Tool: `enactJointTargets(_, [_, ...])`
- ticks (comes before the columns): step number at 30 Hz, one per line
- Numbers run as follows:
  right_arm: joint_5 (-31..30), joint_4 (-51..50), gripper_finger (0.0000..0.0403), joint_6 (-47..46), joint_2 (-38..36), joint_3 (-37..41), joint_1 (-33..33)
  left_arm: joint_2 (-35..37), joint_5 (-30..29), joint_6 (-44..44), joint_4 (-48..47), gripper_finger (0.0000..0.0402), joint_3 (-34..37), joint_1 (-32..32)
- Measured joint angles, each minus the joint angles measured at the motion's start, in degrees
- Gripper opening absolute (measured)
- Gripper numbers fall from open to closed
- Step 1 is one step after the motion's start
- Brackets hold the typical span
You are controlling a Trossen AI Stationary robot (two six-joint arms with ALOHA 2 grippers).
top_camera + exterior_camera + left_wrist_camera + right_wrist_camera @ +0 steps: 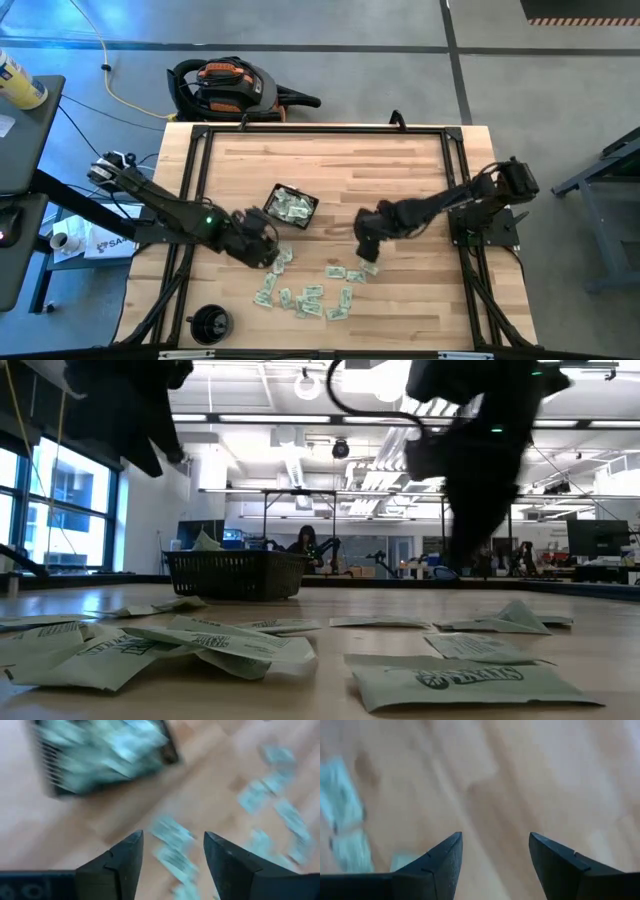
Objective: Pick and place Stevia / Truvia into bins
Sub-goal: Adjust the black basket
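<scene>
left claw (172, 851): your jaws stand apart, holding nothing, over loose Stevia sachets (305, 297) just ahead on the bench (400, 175) | black mesh tray (291, 205) close beyond it, already holding sachets | right claw (495, 851): jaws apart, empty, above bare wood beside the scatter, across from your left claw

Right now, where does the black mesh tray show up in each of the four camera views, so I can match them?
High view: black mesh tray at table centre, slightly left, holding sachets.
Low view: tray left of centre, standing far back on the table.
Left wrist view: tray upper left, blurred, full of sachets.
Right wrist view: not in it.
Shared landmark: the scattered sachets on the wood, which all four views show.
</scene>
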State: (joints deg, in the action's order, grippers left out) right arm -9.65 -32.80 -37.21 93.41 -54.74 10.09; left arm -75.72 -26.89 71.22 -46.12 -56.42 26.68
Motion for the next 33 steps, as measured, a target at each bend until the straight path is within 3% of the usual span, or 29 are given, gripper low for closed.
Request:
enactJointTargets(4, [-0.3, 3.2, 0.022, 3.6, 0.0, -2.1, -8.4, 3.1, -5.9, 0.6, -8.9, 0.0222, 0.0, -5.5])
enactJointTargets(9, [1.8, 11.9, 0.022, 10.0, 2.5, -4.9, -17.9, 5.2, -6.2, -5.2, -17.6, 0.02, 1.5, -16.0])
enactJointTargets(14, [5.2, 13.8, 0.022, 16.2, 9.8, -11.0, -23.1, 6.6, 6.3, -20.9, -6.7, 0.0176, 8.7, -28.5])
enactJointTargets(19, [3.9, 14.6, 0.0205, 22.0, 18.2, -19.3, -24.0, 6.6, 12.4, -25.3, 4.7, 0.0146, 14.3, -37.0])
enactJointTargets(22, [7.5, 15.0, 0.0177, 24.3, 22.3, -24.5, -24.4, 6.6, 17.2, -28.4, 9.6, 0.012, 15.5, -40.3])
enactJointTargets(30, [16.2, 12.6, 0.0094, 29.4, 26.4, -29.9, -22.8, 5.5, 32.5, -25.5, 20.3, 0.0057, 20.9, -42.2])
enactJointTargets(33, [20.3, 10.1, 0.0077, 31.4, 26.3, -29.8, -22.0, 5.3, 34.5, -24.2, 23.7, 0.0042, 21.2, -39.4])
